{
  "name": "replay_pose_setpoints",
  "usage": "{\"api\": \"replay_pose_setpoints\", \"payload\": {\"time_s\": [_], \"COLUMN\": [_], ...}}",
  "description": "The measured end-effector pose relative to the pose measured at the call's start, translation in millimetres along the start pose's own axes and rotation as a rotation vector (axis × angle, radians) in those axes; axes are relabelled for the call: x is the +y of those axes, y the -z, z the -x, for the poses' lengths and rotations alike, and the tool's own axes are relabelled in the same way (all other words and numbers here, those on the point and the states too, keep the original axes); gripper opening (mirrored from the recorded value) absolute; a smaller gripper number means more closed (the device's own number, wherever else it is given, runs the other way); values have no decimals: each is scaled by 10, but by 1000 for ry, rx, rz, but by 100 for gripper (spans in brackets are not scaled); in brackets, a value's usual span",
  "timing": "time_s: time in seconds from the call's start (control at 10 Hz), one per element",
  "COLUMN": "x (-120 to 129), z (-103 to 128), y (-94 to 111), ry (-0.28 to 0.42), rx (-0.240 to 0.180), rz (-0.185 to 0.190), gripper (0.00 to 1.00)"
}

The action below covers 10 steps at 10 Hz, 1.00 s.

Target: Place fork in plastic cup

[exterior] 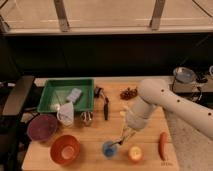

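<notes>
The small blue plastic cup (pixel 108 149) stands near the table's front edge, between the red-orange bowl (pixel 65 149) and a yellow-orange fruit (pixel 135 154). My gripper (pixel 127 134) hangs from the white arm just above and to the right of the cup. It is shut on the fork (pixel 119 142), a thin dark-looking sliver that slants down and left from the gripper. The fork's lower end is at the cup's rim, and I cannot tell how far inside it reaches.
A maroon bowl (pixel 42 127) sits at the left. A green tray (pixel 67 94) holds small items, with a white mug (pixel 65 114) in front of it. A black-handled utensil (pixel 105 107), dark grapes (pixel 129 93), a small metal object (pixel 86 118) and a red sausage-shaped item (pixel 162 145) lie around.
</notes>
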Motion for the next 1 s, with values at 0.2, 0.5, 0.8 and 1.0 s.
{"api": "replay_pose_setpoints", "payload": {"time_s": [0.2,0.5,0.8,1.0], "x": [4,-14,-32,-34], "z": [-67,-148,-155,-167], "y": [-108,-255,-350,-346], "ry": [-2,-3,6,-2], "rx": [-25,-64,-88,-81], "rz": [-4,-14,-17,-30], "gripper": [0,10,40,53]}}
